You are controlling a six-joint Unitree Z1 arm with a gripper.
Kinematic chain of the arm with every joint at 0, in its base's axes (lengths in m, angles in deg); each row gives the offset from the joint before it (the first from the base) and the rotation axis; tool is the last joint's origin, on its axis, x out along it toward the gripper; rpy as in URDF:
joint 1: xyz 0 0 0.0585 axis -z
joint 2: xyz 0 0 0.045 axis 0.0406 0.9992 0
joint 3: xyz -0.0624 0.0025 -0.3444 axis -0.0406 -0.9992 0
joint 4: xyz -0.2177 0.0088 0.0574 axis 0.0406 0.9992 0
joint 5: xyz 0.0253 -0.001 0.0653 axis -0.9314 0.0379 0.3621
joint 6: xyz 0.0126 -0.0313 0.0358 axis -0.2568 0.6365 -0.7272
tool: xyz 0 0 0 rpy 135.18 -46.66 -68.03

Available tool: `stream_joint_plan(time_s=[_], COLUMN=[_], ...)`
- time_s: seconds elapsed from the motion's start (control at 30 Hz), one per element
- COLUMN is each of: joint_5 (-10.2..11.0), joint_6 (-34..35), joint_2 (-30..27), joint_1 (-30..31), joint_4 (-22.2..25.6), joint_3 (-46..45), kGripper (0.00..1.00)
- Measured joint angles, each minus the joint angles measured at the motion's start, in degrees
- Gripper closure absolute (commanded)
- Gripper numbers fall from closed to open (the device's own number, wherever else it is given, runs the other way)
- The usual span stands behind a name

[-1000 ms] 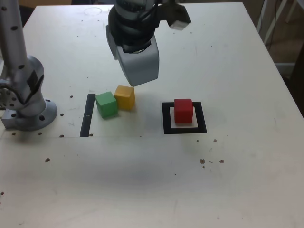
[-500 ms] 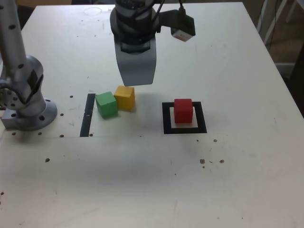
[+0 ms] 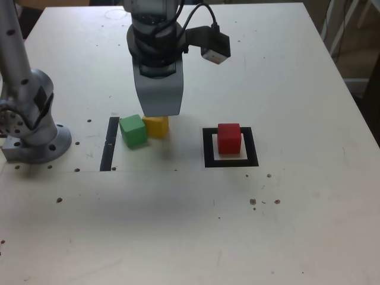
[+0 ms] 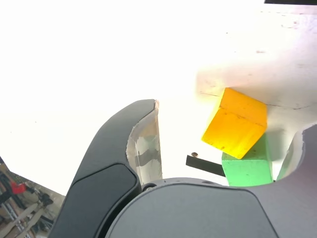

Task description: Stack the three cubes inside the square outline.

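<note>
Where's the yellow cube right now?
In the exterior view the yellow cube sits on the table just right of the green cube, left of the square outline, directly beneath the open gripper.

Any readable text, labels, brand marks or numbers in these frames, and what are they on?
None readable.
The red cube, yellow cube and green cube have plain faces.
The square outline and the end effector show no lettering.

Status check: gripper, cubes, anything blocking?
Gripper open above yellow cube. Green cube right beside it. Red cube inside square outline; nothing on it.
</note>
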Motion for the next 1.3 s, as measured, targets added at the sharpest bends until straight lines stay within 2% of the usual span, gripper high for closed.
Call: stream_joint_plan(time_s=[0.13,0.37,0.93,1.3], joint_5=[-0.69,-2.99,-2.49,-2.82], joint_6=[-0.26,-0.28,-0.26,-0.04], joint_2=[0.63,6.54,7.49,7.49], joint_1=[0.00,0.00,-0.03,-0.69], joint_4=[-0.06,-0.82,-0.83,-2.06], joint_3=[0.00,0.25,0.03,0.17], kGripper=[0.07,0.09,0.11,0.17])
